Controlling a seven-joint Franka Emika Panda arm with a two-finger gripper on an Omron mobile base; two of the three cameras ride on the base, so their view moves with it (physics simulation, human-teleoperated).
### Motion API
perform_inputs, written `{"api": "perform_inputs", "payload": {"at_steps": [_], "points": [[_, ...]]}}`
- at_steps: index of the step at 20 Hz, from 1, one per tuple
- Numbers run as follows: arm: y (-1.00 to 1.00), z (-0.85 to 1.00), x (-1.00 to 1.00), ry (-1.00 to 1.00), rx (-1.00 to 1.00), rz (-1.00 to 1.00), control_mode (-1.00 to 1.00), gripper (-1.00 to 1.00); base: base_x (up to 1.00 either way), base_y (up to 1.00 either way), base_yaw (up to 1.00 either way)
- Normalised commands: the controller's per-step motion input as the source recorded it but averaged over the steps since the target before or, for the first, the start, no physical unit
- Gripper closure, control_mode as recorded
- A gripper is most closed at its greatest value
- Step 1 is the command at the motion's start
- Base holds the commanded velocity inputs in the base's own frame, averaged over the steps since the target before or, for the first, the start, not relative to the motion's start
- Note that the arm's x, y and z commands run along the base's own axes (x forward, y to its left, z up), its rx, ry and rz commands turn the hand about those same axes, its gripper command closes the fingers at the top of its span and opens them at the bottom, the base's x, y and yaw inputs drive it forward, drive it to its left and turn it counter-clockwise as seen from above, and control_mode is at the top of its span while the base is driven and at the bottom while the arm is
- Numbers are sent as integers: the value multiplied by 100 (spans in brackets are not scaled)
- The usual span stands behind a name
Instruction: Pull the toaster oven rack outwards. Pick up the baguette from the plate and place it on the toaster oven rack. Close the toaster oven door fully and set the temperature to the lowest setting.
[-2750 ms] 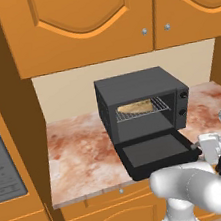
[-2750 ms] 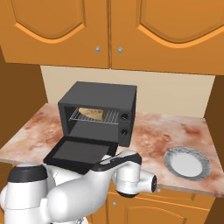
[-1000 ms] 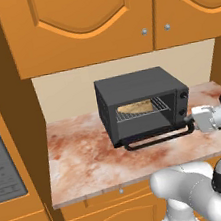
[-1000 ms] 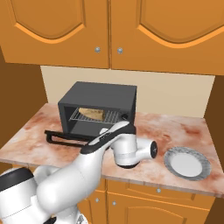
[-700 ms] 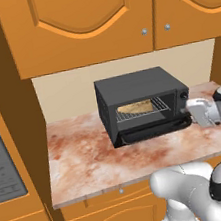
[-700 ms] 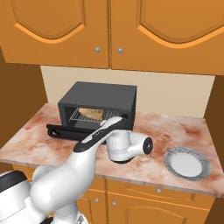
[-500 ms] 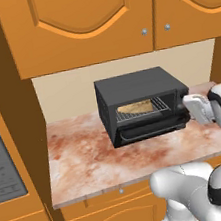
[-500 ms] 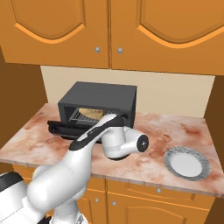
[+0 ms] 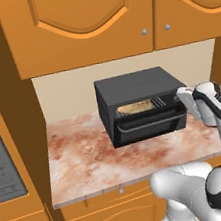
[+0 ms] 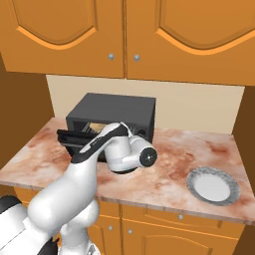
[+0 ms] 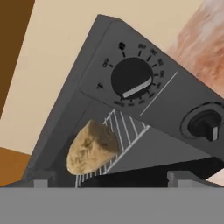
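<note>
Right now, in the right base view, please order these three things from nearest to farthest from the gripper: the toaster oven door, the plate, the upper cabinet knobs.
1. The toaster oven door: just beside the gripper, nearly closed.
2. The upper cabinet knobs: above, on the cabinet doors.
3. The plate: far to the right on the counter, near its front edge.

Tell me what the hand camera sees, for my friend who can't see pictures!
A black toaster oven seen close up and tilted, its door not quite shut. A tan baguette lies on the wire rack inside. Above it sits a round black knob with a silver pointer; a smaller knob is at the right.
</note>
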Motion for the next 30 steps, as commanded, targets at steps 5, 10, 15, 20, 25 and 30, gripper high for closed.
{"api": "perform_inputs", "payload": {"at_steps": [5, 10, 15, 20, 25, 30], "points": [[6, -22, 34, -5, 18, -11, -100, -100, 0, 0, 0], [0, -30, 53, -5, 24, -3, -100, -100, 0, 0, 0], [0, -30, 43, -1, 24, 0, -100, -100, 0, 0, 0], [7, -17, 23, 0, 18, 0, -100, -100, 0, 0, 0], [12, -14, 24, 0, 10, 0, -100, -100, 0, 0, 0], [10, -5, -1, 0, 6, 0, -100, -100, 0, 0, 0]]}}
